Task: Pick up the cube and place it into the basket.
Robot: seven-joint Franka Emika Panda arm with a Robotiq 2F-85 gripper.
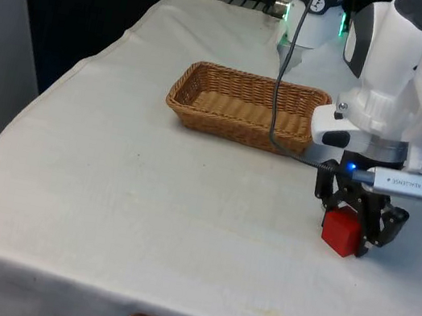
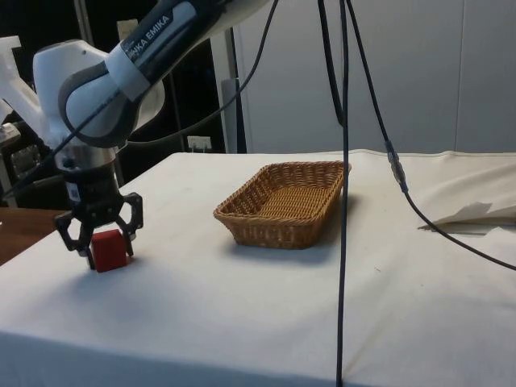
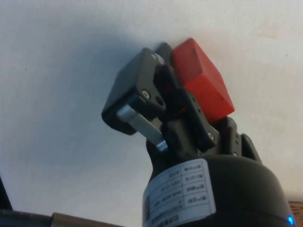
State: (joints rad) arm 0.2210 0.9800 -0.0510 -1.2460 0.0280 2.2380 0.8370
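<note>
- Toward the front view's right, near the table's near edge: black gripper (image 1: pixel 356 225) down at cloth level, fingers straddling the red cube (image 1: pixel 342 232). Cube sits on the white cloth (image 1: pixel 107 189), fingers close against its sides.
- Wicker basket (image 1: pixel 244 107) farther back and to the left, well apart from the cube.
- Side view: gripper (image 2: pixel 98 238) low on the cloth at the left, cube (image 2: pixel 107 249) between its fingers and resting on the table. Basket (image 2: pixel 284 201) apart, to the right.
- Wrist view: fingers (image 3: pixel 142 90) closed in on the cube (image 3: pixel 202 80); one face pressed against a finger, cloth beneath.
</note>
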